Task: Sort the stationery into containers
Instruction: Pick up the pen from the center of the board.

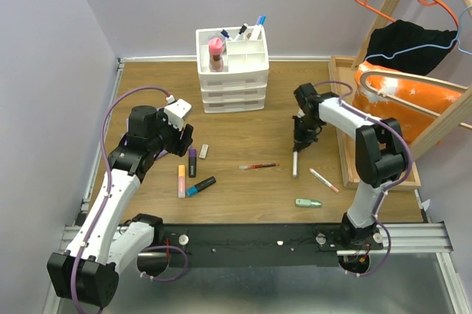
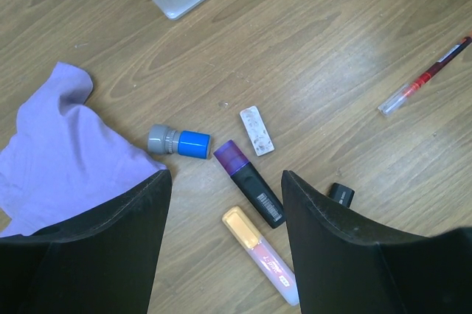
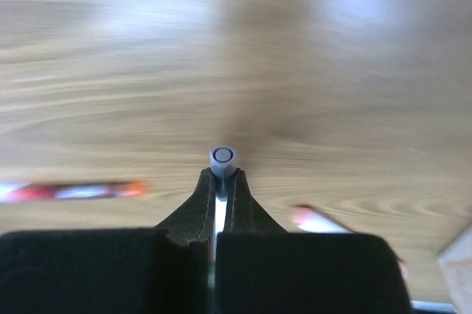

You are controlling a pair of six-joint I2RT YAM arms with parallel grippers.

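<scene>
My right gripper point(image 1: 298, 144) is shut on a thin white pen point(image 1: 295, 163), right of the table's middle. In the right wrist view the pen's round grey end point(image 3: 223, 156) sticks out past the closed fingertips point(image 3: 205, 192). My left gripper point(image 2: 225, 181) is open above a purple-capped black highlighter point(image 2: 249, 183) and an orange-capped highlighter point(image 2: 262, 255), with nothing held. On the wood lie a red pen point(image 1: 259, 166), a pink-tipped white pen point(image 1: 324, 180), a black and blue marker point(image 1: 200, 186) and a green piece point(image 1: 308, 202). The white drawer organiser point(image 1: 231, 85) stands at the back.
Markers and a pink bottle point(image 1: 216, 52) stand in the organiser's top compartments. A purple cloth point(image 2: 59, 152), a blue and grey cap point(image 2: 178, 141) and a white eraser point(image 2: 257, 130) lie by my left gripper. A wooden frame point(image 1: 344, 119) with hangers and cloths fills the right side.
</scene>
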